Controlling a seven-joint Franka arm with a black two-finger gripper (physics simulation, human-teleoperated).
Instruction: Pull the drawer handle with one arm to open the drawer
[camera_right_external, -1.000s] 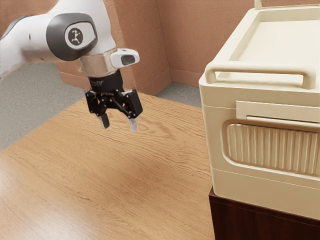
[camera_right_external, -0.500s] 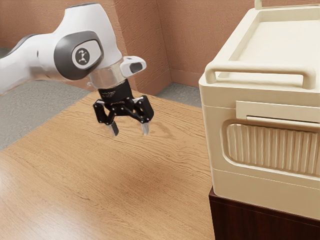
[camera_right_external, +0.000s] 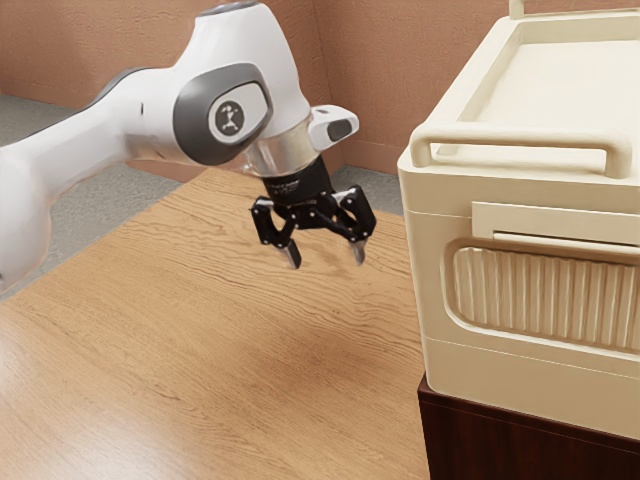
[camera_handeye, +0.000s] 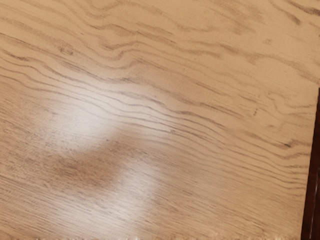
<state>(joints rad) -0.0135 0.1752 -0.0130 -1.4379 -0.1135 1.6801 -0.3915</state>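
Your pincer (camera_right_external: 327, 260), black with slim grey tips, is released: its two fingers stand spread apart, pointing down and slightly tilted, above the bench (camera_right_external: 200, 380). Your arm (camera_right_external: 150, 115) is smooth and white with a dark grey rounded joint, and comes in from the exterior view's left. The cabinet (camera_right_external: 412, 300) stands at the exterior view's right, cream and smooth, with softly rounded corners and a recessed top. A thick, rounded bar (camera_right_external: 520, 137) bends down at both ends along its top edge. On the front you have the drawer handle, seemingly the flat, straight-edged lip (camera_right_external: 560, 220) with a narrow slot, just above a ribbed panel (camera_right_external: 540, 290) in a rounded recess. The cabinet rests on a dark, reddish-brown base (camera_right_external: 520, 440) with crisp edges. The bench is pale wood with wavy grain and glossy patches; in the wrist view its straight edge meets the dark base. Between pincer and cabinet you have an open gap, and the tips hang lower than the lip in the exterior view, well apart from it.
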